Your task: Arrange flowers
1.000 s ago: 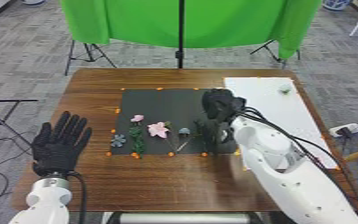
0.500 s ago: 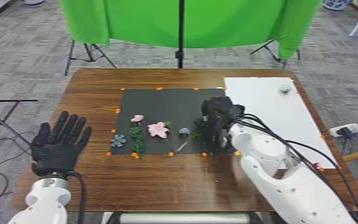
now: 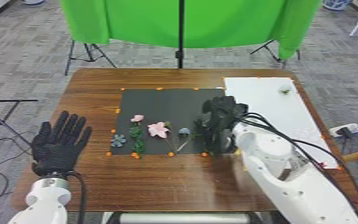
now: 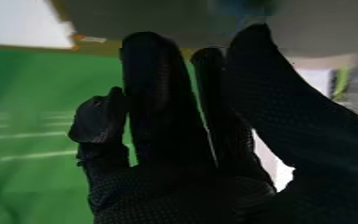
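Observation:
In the head view my right hand [image 3: 218, 119] is over the right part of the dark mat [image 3: 162, 102], beside the white sheet, its fingers relaxed. Dark green foliage partly shows beside it. On the mat, left of that hand, lie a small blue flower [image 3: 184, 131], a larger pink flower [image 3: 159, 130], a small pink flower [image 3: 137, 118] with a leafy green stem, and a grey-blue flower [image 3: 118, 140]. My left hand [image 3: 57, 145] is held above the table's left side, fingers straight. The right wrist view has my right hand [image 4: 171, 115] with its fingers mostly extended and nothing visibly held.
A white sheet [image 3: 260, 95] covers the table's right side, with a small pale flower [image 3: 285, 90] near its far end. Orange markers line the mat's edges. The brown table [image 3: 158, 185] extends in front of the mat. Beyond the table hangs a green cloth [image 3: 140, 22].
My right hand has come slightly nearer the table's front edge over the mat, and its arm has shifted a little. The flowers on the mat and my left hand have stayed in place.

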`<state>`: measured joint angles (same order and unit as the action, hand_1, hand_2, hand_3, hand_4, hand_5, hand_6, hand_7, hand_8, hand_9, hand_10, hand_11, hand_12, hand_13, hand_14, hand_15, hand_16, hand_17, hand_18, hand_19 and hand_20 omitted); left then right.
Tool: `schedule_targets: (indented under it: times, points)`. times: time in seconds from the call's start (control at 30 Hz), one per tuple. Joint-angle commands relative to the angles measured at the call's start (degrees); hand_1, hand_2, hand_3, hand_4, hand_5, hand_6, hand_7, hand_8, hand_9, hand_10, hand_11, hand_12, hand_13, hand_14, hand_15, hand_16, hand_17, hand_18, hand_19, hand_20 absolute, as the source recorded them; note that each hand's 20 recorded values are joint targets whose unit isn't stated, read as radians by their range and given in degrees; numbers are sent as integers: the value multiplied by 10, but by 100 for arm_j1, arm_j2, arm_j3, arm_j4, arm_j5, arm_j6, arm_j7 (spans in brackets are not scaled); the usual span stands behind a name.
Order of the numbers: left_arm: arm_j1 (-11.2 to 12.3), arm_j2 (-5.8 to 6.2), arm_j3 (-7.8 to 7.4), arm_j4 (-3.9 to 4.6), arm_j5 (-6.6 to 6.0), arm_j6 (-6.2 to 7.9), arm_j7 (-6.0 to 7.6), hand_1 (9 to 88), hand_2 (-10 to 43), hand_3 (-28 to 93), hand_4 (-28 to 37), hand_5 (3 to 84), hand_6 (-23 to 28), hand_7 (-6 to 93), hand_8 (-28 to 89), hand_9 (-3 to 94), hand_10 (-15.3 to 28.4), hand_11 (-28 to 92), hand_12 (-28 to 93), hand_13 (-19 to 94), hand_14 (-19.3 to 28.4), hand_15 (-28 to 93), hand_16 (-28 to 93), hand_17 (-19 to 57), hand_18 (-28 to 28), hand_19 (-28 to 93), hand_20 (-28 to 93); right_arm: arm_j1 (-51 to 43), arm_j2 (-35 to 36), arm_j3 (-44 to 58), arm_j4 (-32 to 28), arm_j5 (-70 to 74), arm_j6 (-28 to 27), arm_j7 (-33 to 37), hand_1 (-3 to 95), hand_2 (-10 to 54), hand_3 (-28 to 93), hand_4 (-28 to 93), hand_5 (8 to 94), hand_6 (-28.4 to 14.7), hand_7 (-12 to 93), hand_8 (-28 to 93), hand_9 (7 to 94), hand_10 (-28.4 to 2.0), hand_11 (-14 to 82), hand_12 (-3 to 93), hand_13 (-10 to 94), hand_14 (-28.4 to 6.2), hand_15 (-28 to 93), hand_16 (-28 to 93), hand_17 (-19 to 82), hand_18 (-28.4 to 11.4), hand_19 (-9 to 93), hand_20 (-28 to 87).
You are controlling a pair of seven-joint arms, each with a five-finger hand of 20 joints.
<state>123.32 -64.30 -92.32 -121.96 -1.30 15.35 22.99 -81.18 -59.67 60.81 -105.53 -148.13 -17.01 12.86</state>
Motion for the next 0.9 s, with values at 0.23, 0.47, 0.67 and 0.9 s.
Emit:
schedule_targets:
  times: [0.23,0.47,0.67,0.9]
  points:
    - [-77,45,185,94,89,-132,-83,317,134,760,-283,454,99,140,-113,400,156,233,82,295,158,376,-95,-86,138,365,103,1140,389,1087,1885,-100,394,826,410,-95,866,-283,399,-46,162,-136,352,-181,100,127,245,-186,192,156,123,-211,550,234]
    - [-169,79,325,146,49,-164,-130,299,150,763,-283,455,98,137,-113,400,157,233,82,295,158,376,-95,-86,137,364,103,1615,261,1152,2829,-298,-136,762,414,-95,875,-283,273,-75,114,-117,268,-174,82,118,196,-186,151,160,97,-198,500,181]
    - [-310,91,429,201,60,-177,-170,297,154,762,-283,457,98,136,-112,401,157,232,83,296,159,375,-94,-87,138,363,104,2114,88,925,3601,-344,-423,778,472,-95,892,-283,299,-43,151,-138,282,-151,92,101,232,-170,136,154,124,-194,490,159]
    - [-255,75,445,170,25,-182,-109,295,156,763,-283,458,98,136,-112,401,157,231,83,296,159,375,-94,-86,137,362,104,2213,-72,1077,3880,-352,-1102,288,505,-95,877,-283,324,-13,176,-155,307,-113,102,87,336,-133,147,151,201,-191,504,157]
